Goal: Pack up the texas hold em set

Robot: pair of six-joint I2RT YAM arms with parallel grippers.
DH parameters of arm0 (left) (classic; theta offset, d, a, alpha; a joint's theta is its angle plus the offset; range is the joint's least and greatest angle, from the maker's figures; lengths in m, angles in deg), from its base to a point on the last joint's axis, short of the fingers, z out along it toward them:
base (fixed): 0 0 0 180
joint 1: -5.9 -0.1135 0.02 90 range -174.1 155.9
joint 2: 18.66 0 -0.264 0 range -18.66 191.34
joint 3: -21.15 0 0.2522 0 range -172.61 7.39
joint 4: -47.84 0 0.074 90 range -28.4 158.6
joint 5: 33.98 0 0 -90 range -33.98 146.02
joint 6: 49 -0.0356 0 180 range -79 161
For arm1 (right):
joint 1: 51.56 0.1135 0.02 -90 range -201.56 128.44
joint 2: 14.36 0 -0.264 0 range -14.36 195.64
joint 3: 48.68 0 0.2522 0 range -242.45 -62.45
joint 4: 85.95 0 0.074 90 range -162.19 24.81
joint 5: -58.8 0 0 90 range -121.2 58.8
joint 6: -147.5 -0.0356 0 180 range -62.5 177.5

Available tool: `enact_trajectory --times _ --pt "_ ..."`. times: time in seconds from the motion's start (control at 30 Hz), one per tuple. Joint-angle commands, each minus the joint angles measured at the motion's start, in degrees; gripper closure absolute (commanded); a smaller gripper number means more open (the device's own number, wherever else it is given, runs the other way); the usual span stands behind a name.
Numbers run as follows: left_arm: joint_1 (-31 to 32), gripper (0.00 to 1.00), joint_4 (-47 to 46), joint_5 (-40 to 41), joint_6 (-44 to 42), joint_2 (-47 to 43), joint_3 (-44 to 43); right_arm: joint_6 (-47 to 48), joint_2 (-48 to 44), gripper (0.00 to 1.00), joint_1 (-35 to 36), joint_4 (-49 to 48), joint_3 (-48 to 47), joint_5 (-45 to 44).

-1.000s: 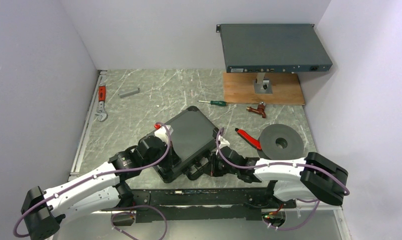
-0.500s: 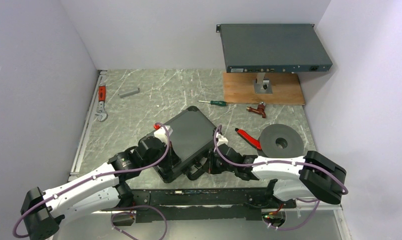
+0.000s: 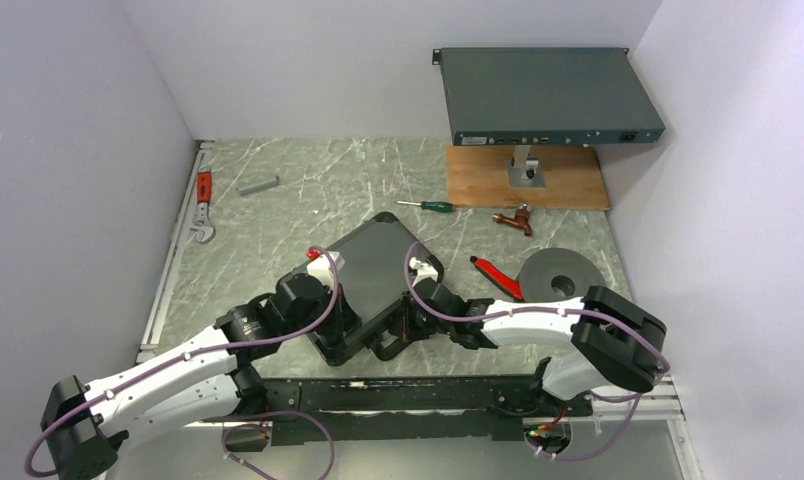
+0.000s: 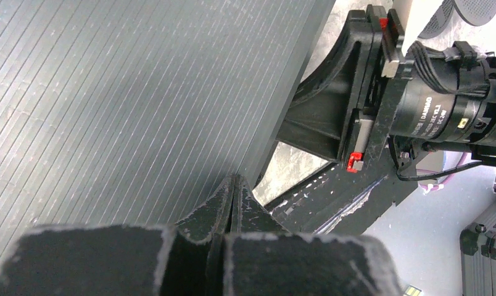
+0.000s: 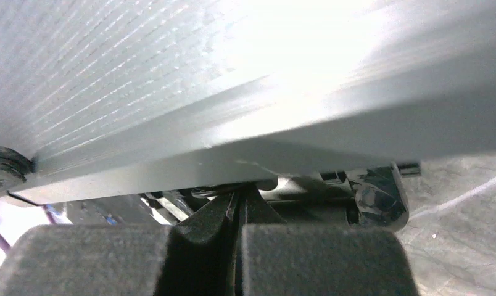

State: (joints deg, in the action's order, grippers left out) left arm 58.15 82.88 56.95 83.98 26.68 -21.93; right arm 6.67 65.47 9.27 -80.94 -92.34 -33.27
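The black hard briefcase with a ribbed lid lies slantwise on the grey marbled desk. In the top view its lid is down. Both arms reach to its near end.

The left claw is at the near left corner of the briefcase. In the left wrist view its two fingers are pressed together with nothing between them, and their tips are right at the edge of the ribbed lid, which fills the picture to the left of the claw. Whether the tips really touch the edge is not clear.

The right claw is just to the right of the left claw, at the near right side of the briefcase. Its fingers are also pressed together and hold nothing. In the right wrist view the tips point under the long pale edge of the briefcase, which passes above them. Contact cannot be told there.

To the right of the right claw lies a red-handled tool, and beyond it the large grey disc. Farther from both claws, behind the briefcase, lies a green-handled screwdriver. Behind that is a wooden board and a dark grey flat box. Far to the left of the left claw, a red wrench lies at the desk edge, with a small grey bar near it.
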Motion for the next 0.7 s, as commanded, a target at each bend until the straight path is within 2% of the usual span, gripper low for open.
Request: enact_trajectory --times 0.0,0.27,0.67 --pt "0.8 1.0 13.7 -1.1 -0.5 1.1 3.4 4.2 3.8 1.0 0.0 0.4 -7.0 -0.6" --pt "1.0 1.0 13.8 -1.1 0.0 0.1 3.9 5.0 5.4 1.0 0.0 0.6 -10.1 0.1" --pt "1.1 1.0 13.1 -1.1 -0.1 0.6 4.2 6.1 2.5 1.0 -1.2 4.1 -14.5 -4.9"
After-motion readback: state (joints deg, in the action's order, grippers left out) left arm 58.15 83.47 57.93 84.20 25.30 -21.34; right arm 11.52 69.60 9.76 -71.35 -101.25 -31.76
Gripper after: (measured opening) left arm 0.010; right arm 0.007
